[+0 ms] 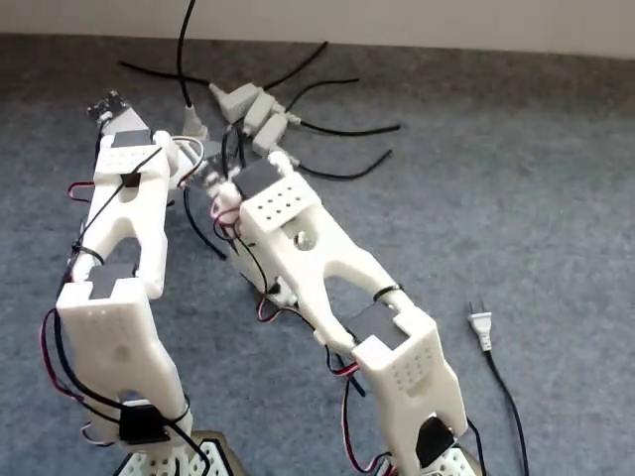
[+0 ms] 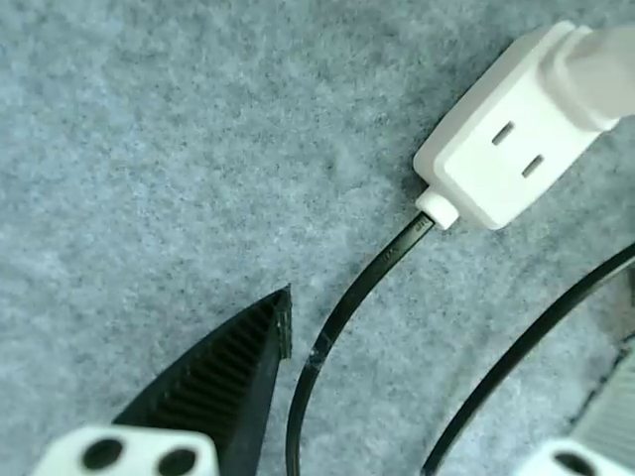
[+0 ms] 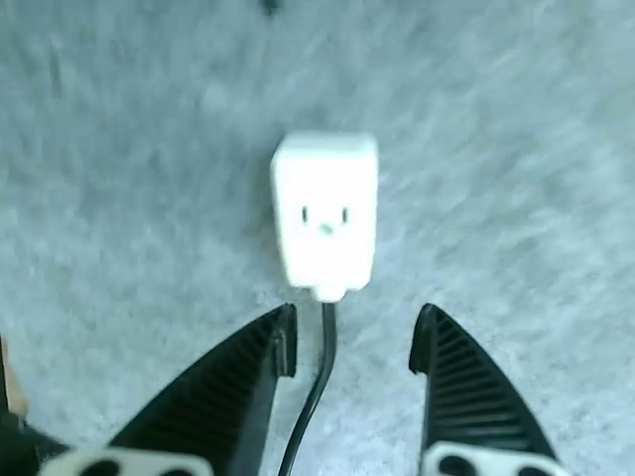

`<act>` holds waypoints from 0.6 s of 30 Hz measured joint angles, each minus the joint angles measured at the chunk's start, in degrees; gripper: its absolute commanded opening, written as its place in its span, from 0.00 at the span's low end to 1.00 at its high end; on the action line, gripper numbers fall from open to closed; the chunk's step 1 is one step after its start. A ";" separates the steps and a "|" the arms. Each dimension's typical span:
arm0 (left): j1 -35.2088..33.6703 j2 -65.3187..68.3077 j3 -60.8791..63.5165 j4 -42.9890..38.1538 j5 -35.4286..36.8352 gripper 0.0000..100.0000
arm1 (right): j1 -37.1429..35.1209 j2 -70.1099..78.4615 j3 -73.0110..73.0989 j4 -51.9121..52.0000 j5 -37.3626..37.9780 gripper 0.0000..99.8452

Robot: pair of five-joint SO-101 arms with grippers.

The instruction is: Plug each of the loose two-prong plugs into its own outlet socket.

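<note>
As its cord [image 3: 317, 382] nears the claw [image 3: 355, 319], the socket [image 3: 325, 213] points away.

My left arm [image 1: 124, 213] stretches up the left side of the grey table [image 1: 536, 208]. My right arm [image 1: 327, 258] is beside it, angled toward the far middle. A bunch of white sockets [image 1: 250, 109] sits near the far edge, with black cords [image 1: 347, 129] fanning off. A loose two-prong plug [image 1: 480, 325] lies well apart, toward the near right corner, prongs pointing at the far edge. Its cord [image 1: 508, 402] runs to the near edge.
</note>
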 measured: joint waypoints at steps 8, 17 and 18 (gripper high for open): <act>-0.09 0.00 0.00 0.00 0.00 0.46 | 0.00 -1.49 13.89 -14.15 0.26 0.19; -0.09 0.00 0.00 0.00 0.00 0.46 | 9.49 -1.58 16.70 -21.27 4.66 0.19; -0.09 0.00 0.00 0.00 0.00 0.46 | 11.08 -1.58 16.70 -21.27 4.92 0.19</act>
